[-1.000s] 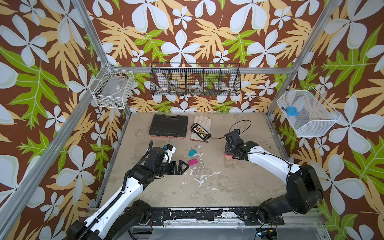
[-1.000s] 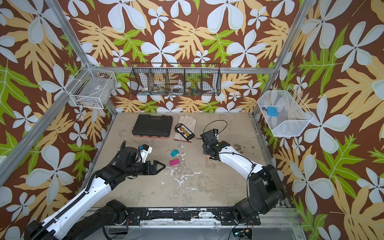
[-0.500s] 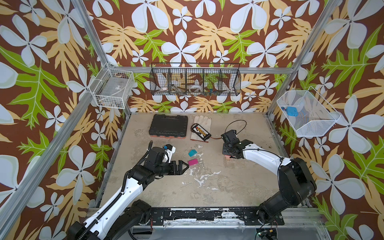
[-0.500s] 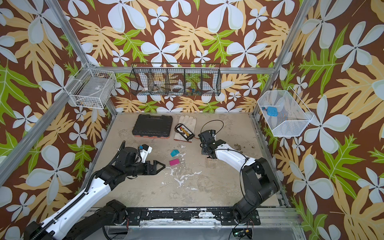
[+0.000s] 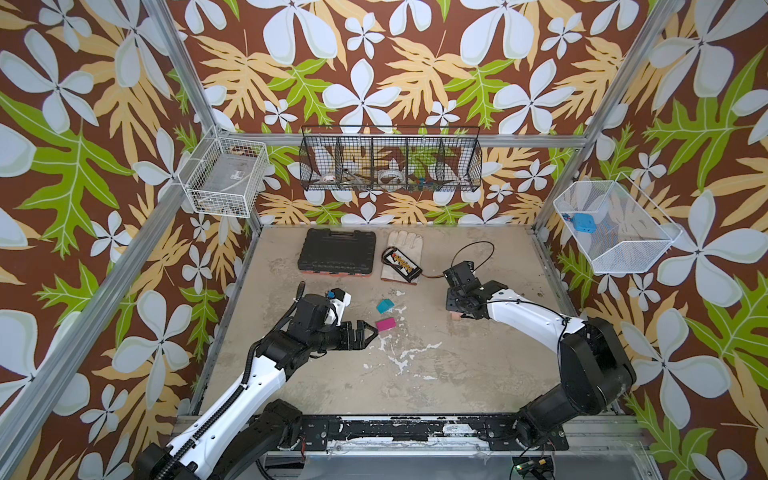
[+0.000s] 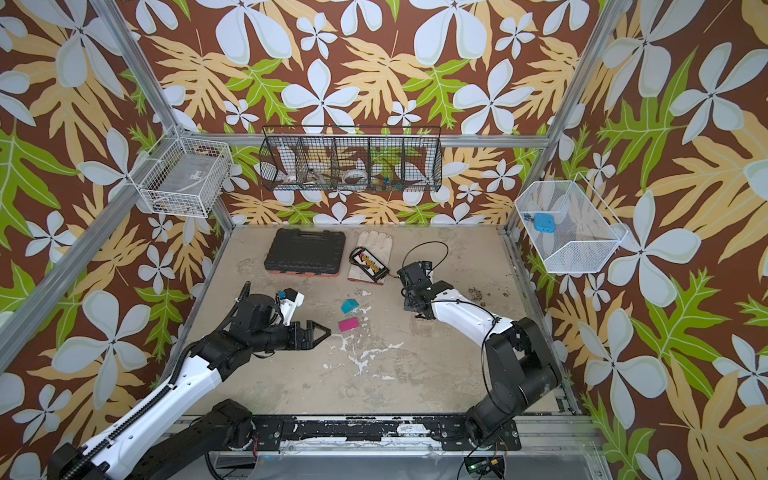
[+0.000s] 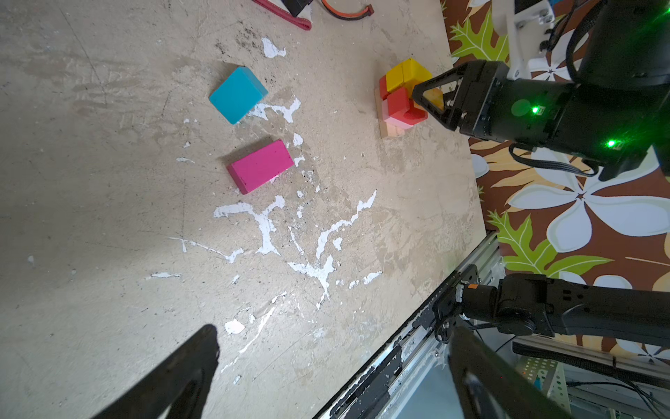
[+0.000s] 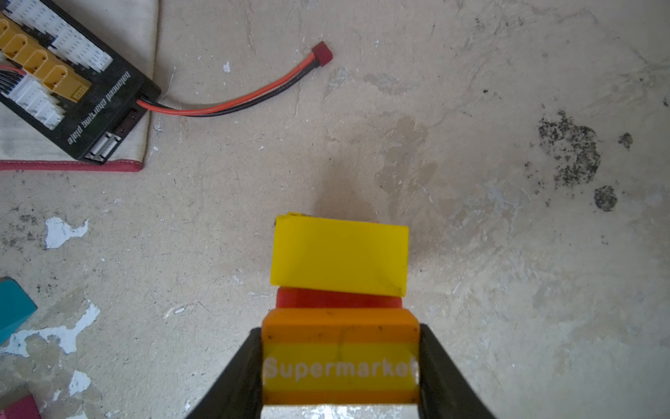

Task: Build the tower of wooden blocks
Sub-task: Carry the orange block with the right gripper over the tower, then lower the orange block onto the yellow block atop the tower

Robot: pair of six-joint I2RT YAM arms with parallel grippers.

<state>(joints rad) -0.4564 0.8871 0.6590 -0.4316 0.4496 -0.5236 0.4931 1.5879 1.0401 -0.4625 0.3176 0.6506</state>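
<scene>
The tower [image 7: 397,105] is a short stack with tan and pink blocks low, red blocks above and a yellow block [image 8: 339,255] on top. My right gripper [image 8: 340,348] is shut on an orange and yellow block printed "Supermarket" [image 8: 339,362], held just over the tower's red block beside the yellow one. In both top views the right gripper [image 5: 457,305] [image 6: 415,305] covers most of the tower. A teal block [image 5: 384,306] [image 6: 349,306] and a magenta block [image 5: 385,324] [image 6: 348,324] lie loose on the floor. My left gripper [image 5: 372,330] [image 7: 333,332] is open and empty, just left of the magenta block.
A black tool case [image 5: 336,251] lies at the back. Beside it a work glove [image 5: 405,243] carries a black charging board [image 8: 69,83] with a red and black lead [image 8: 235,98]. Wire baskets [image 5: 390,164] hang on the walls. The front rail [image 7: 417,348] edges the floor.
The right gripper has shifted slightly left with its block, over the tower. The left arm has not moved.
</scene>
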